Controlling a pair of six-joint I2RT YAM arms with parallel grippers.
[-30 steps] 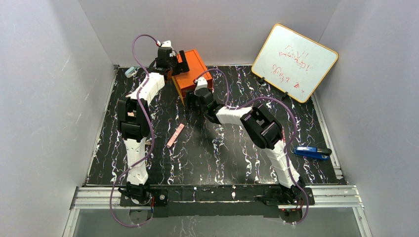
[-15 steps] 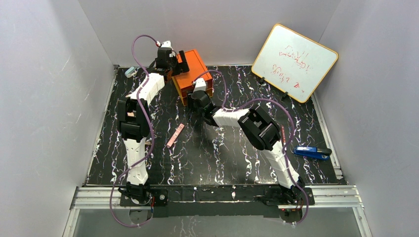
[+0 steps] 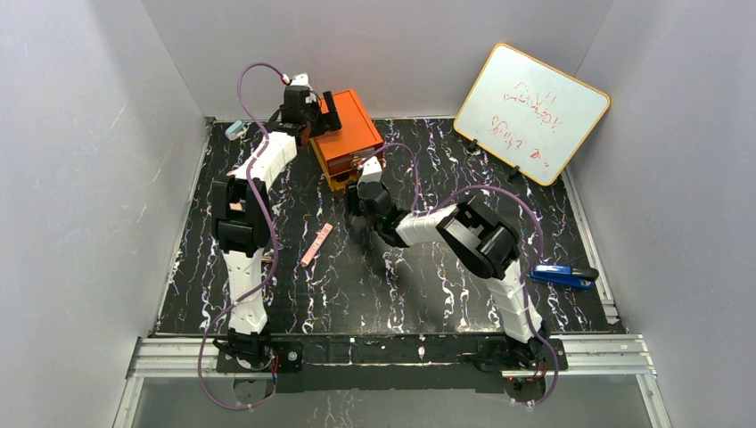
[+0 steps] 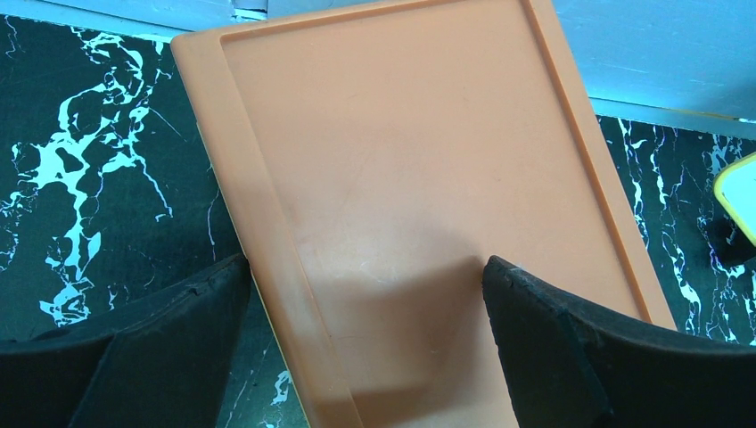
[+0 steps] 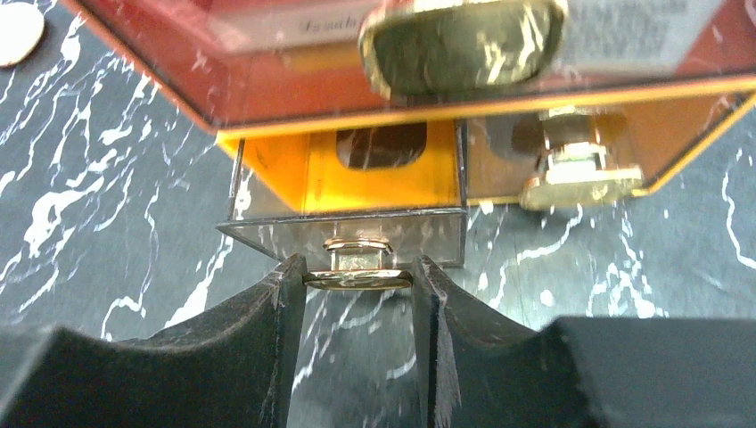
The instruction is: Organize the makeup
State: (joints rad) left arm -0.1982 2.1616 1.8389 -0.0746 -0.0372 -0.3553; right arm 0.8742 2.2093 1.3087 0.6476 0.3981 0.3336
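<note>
the orange drawer box (image 3: 348,134) is seen at the far side of the black marbled table (image 3: 428,267). the left gripper (image 4: 365,294) is held over the box's flat top with its fingers spread wide, one finger (image 4: 160,348) off the lid's left edge and the other over the lid; whether the lid is touched cannot be told. the right gripper (image 5: 357,294) is set low at the box front, its fingers pinching the gold knob (image 5: 357,273) of a small drawer (image 5: 343,234) that is drawn partly out. a slim pale-pink stick (image 3: 316,243) is left lying on the table, apart from the box. a round pale disc (image 5: 13,31) is seen on the table beside the box. a blue stapler (image 3: 563,275) lies near the right edge
</note>
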